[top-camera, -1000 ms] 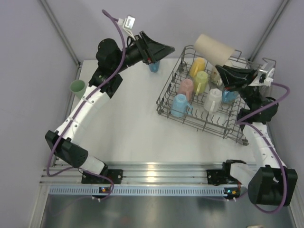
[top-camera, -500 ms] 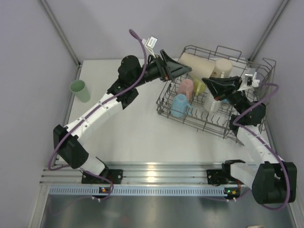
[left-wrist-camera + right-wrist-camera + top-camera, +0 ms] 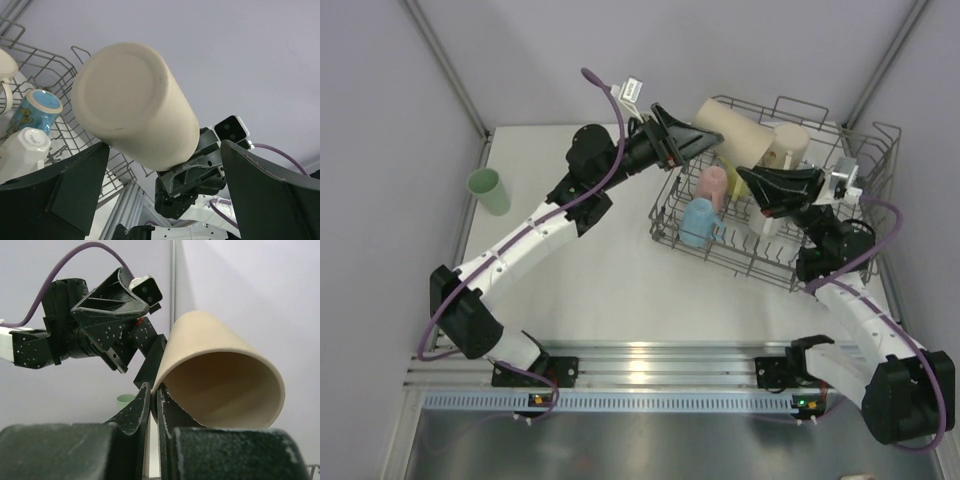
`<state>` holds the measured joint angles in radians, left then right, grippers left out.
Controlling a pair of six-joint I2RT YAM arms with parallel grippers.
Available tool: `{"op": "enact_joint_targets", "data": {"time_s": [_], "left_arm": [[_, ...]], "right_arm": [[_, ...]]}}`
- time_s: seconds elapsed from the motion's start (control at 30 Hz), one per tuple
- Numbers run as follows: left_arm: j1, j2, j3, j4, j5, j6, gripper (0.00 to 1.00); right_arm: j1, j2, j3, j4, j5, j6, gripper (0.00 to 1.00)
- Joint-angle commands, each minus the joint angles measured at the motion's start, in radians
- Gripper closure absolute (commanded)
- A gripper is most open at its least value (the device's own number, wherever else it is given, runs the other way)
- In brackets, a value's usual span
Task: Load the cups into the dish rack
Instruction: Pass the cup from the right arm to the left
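Observation:
A tall beige tumbler (image 3: 735, 128) hangs tilted over the far-left corner of the grey wire dish rack (image 3: 883, 142). My right gripper (image 3: 752, 182) is shut on its rim (image 3: 165, 371), one finger inside and one outside. My left gripper (image 3: 692, 143) is open, its two fingers (image 3: 55, 192) standing apart on either side of the tumbler's base (image 3: 122, 107). Pink (image 3: 713, 184), light blue (image 3: 697, 221) and cream (image 3: 790, 140) cups sit in the rack. A mint green cup (image 3: 490, 191) stands on the table at far left.
In the left wrist view a patterned blue cup (image 3: 35, 107) and a white cup (image 3: 24, 148) sit in the rack below the tumbler. Both arms meet over the rack's far-left corner. The table's walls close in the back and sides.
My left arm shifted slightly right and toward the front, its open fingers now astride the tumbler's base. My right gripper carried the tumbler left and lower.

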<state>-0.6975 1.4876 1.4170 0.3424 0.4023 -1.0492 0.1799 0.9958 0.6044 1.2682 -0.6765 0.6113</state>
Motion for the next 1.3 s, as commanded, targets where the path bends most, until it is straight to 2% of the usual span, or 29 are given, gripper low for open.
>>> {"op": "enact_joint_targets", "data": {"time_s": [0.0,0.17,0.3,0.4,0.43,0.47,0.5,0.53,0.57,0.67,0.7,0.77,0.8,0.9,0.93,1.03,1.07,1.13,1.23,1.27], "left_arm": [[-0.042,-0.017,0.023,0.125,-0.022,-0.015,0.02],[-0.072,0.002,-0.012,0.127,-0.059,-0.034,0.02],[-0.076,-0.007,-0.024,0.165,-0.068,-0.014,0.06],[-0.079,-0.013,-0.024,0.165,-0.074,0.011,0.18],[-0.079,-0.013,-0.024,0.165,-0.074,0.018,0.31],[-0.077,-0.013,-0.024,0.165,-0.074,0.037,0.39],[-0.077,-0.015,-0.024,0.165,-0.076,0.047,0.52],[-0.077,-0.013,-0.026,0.165,-0.076,0.058,0.66],[-0.077,-0.015,-0.029,0.164,-0.077,0.087,0.86],[-0.073,-0.032,-0.033,0.088,-0.077,0.167,1.0],[-0.073,-0.038,-0.033,0.058,-0.089,0.192,1.0],[-0.071,-0.055,-0.029,0.005,-0.095,0.271,1.0],[-0.069,-0.061,-0.023,-0.05,-0.099,0.296,1.0],[-0.065,-0.081,-0.012,-0.133,-0.08,0.399,1.0],[-0.063,-0.09,-0.009,-0.161,-0.073,0.458,1.0],[-0.062,-0.104,0.008,-0.27,-0.046,0.564,1.0],[-0.062,-0.118,0.008,-0.29,-0.037,0.624,1.0],[-0.053,-0.131,0.011,-0.338,-0.039,0.663,1.0],[-0.02,-0.159,0.007,-0.39,-0.005,0.686,1.0],[-0.016,-0.164,0.007,-0.396,0.012,0.696,1.0]], "right_arm": [[0.075,-0.035,0.012,0.318,0.02,-0.122,1.0],[0.174,-0.048,0.006,0.218,0.048,-0.266,1.0],[0.217,-0.06,-0.025,0.168,0.052,-0.33,1.0],[0.243,-0.066,-0.045,0.117,0.058,-0.378,1.0],[0.256,-0.065,-0.049,0.109,0.057,-0.384,1.0],[0.26,-0.065,-0.055,0.094,0.054,-0.389,1.0],[0.265,-0.063,-0.057,0.083,0.051,-0.383,0.96],[0.268,-0.063,-0.06,0.068,0.048,-0.377,0.89],[0.268,-0.069,-0.066,0.033,0.042,-0.372,0.72],[0.268,-0.138,-0.066,-0.197,0.0,-0.419,0.54],[0.268,-0.152,-0.063,-0.363,0.005,-0.427,0.52],[0.268,-0.195,-0.025,-0.539,0.055,-0.415,0.45],[0.27,-0.2,-0.005,-0.728,0.08,-0.374,0.45],[0.268,-0.181,0.112,-0.988,0.155,-0.26,0.45],[0.268,-0.159,0.185,-1.132,0.141,-0.236,0.41],[0.27,-0.14,0.235,-1.224,0.057,-0.11,0.42],[0.268,-0.143,0.226,-1.206,0.033,-0.003,0.45],[0.27,-0.151,0.19,-1.124,-0.114,0.039,0.45],[0.273,-0.192,0.21,-1.24,-0.114,-0.025,0.41],[0.276,-0.227,0.221,-1.388,-0.098,-0.113,0.38]]}}
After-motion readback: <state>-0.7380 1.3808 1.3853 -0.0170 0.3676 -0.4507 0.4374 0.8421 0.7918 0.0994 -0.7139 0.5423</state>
